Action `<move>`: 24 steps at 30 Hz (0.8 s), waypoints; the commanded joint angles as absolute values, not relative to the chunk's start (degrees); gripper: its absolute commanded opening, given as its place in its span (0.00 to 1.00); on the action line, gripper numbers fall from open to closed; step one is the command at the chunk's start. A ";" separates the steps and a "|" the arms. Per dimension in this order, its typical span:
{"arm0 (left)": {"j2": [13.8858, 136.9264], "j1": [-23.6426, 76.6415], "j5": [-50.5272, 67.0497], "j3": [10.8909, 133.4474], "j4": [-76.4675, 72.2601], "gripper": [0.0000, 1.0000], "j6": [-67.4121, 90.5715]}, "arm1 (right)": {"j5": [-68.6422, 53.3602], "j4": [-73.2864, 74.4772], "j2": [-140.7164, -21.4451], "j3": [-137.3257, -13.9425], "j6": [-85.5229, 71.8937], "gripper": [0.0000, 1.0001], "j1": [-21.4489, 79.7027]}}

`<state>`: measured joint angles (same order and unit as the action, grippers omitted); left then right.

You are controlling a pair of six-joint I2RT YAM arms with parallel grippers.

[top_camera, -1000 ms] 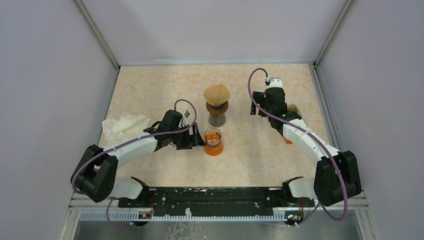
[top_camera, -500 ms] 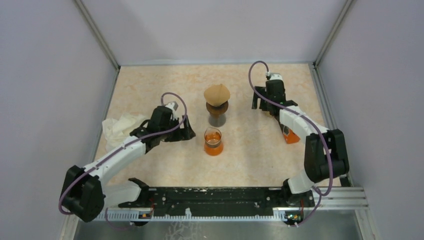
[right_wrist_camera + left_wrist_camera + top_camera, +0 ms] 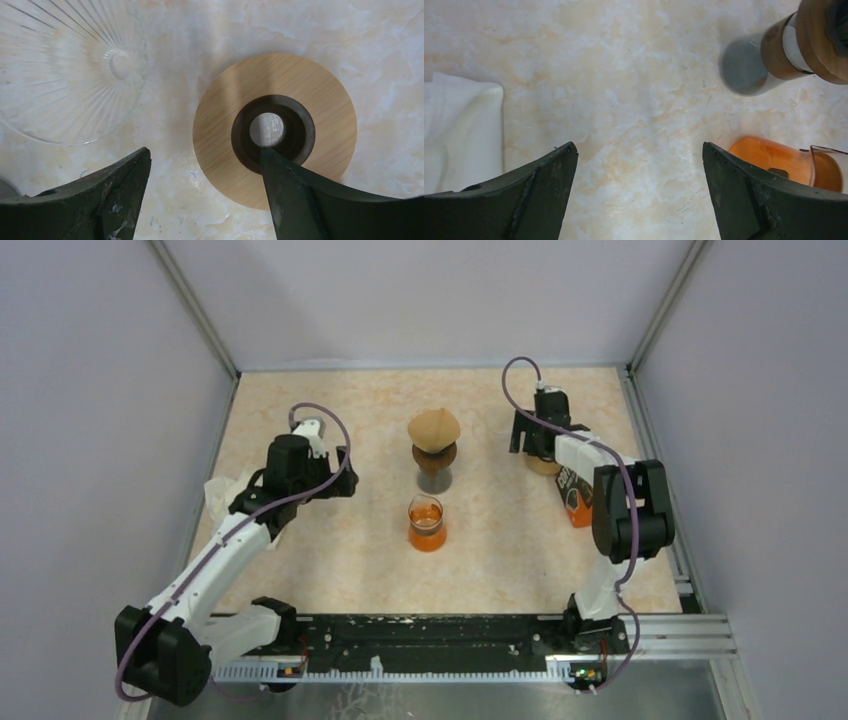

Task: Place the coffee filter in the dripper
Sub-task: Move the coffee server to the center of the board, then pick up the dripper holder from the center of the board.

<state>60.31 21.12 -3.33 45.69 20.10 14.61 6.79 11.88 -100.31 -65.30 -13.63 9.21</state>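
Observation:
The brown coffee filter (image 3: 433,427) sits like a cap on a wood-banded grey cylinder (image 3: 435,468) at the table's middle. The clear ribbed glass dripper (image 3: 65,70) lies on the table next to a wooden ring (image 3: 275,130). My right gripper (image 3: 204,150) is open and empty just above them, its right finger over the ring's hole. In the top view it (image 3: 528,443) is far right of the filter. My left gripper (image 3: 638,146) is open and empty over bare table, left of the filter in the top view (image 3: 343,478).
A glass beaker of orange liquid (image 3: 426,525) stands in front of the cylinder and shows in the left wrist view (image 3: 784,160). A white cloth (image 3: 228,495) lies at the left edge. An orange packet (image 3: 574,502) lies by the right arm.
My left gripper has drawn back from the beaker, moving left and farther away. My right gripper has come down and now hovers over the wooden ring.

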 commanded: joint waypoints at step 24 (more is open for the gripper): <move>58.30 16.61 -2.35 44.46 15.73 0.99 10.02 | 5.72 12.26 -108.42 -69.97 -15.90 0.57 7.83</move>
<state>59.66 16.88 -2.90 45.04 17.56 10.76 6.37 11.99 -108.40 -68.38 -14.76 7.94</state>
